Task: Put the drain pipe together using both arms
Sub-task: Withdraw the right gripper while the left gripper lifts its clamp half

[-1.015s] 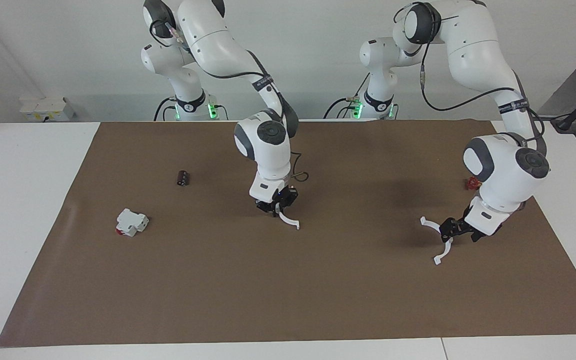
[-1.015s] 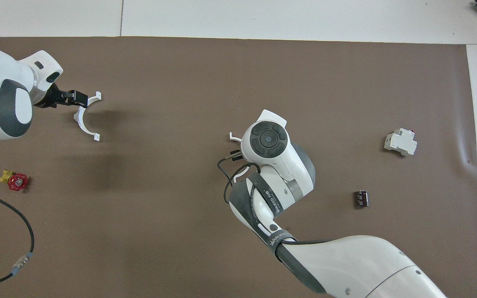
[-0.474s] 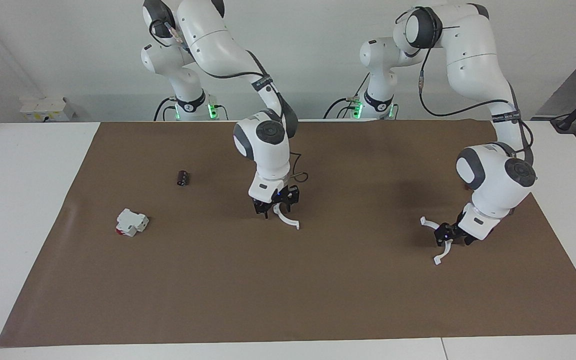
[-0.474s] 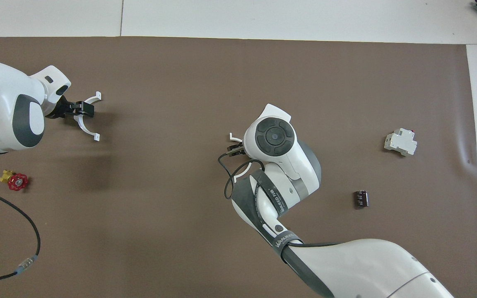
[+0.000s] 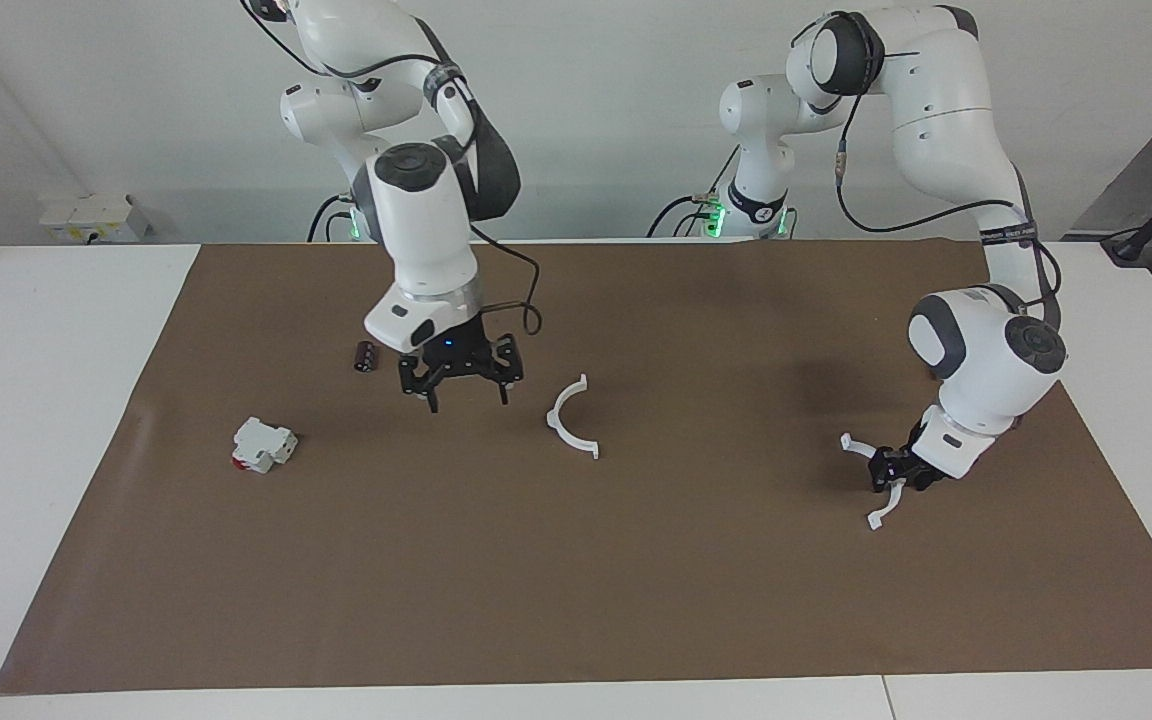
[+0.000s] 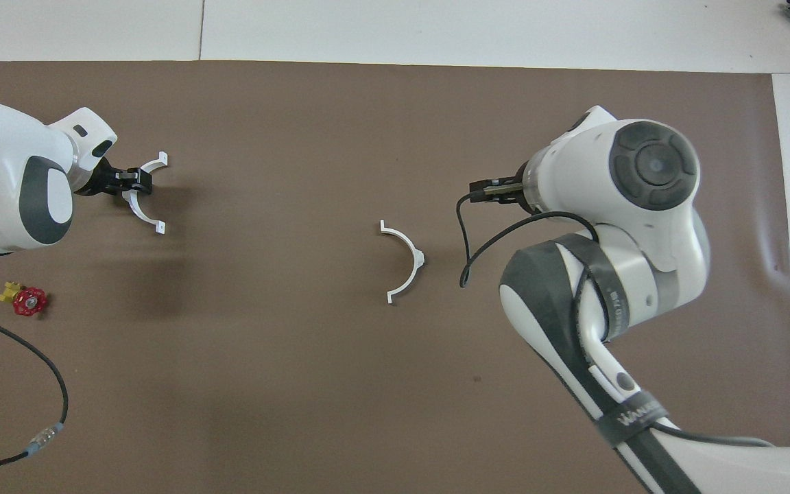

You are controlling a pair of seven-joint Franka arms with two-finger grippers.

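The right gripper (image 5: 463, 392) had let go of its half-ring (image 5: 570, 418) and risen clear of it — a second earlier it was pinching that arc at the middle of the mat, and now it hung with its fingers spread wide, up in the air over bare mat between the arc and the small dark cylinder (image 5: 366, 356). The arc lay flat and alone at the middle of the brown mat (image 5: 636, 600), its open side turned toward the left arm's end of the table.

At that end the left gripper (image 5: 893, 472) had come down onto the second half-ring (image 5: 871, 470) and was low at the mat with its fingers either side of the arc's middle. They were drawing together, but I could not tell whether they had yet pinched the plastic. That arc had not shifted over the last second.

So the two halves of the drain pipe were well apart, one parked at the centre and one still at its starting place. By my judgement the centre piece had been set as the fixed half, and the next job was for the left arm to secure its arc and carry it across to mate tab to tab. The red valve (image 6: 29, 301) and the white block (image 5: 263, 445) lay untouched — neither was in the way.
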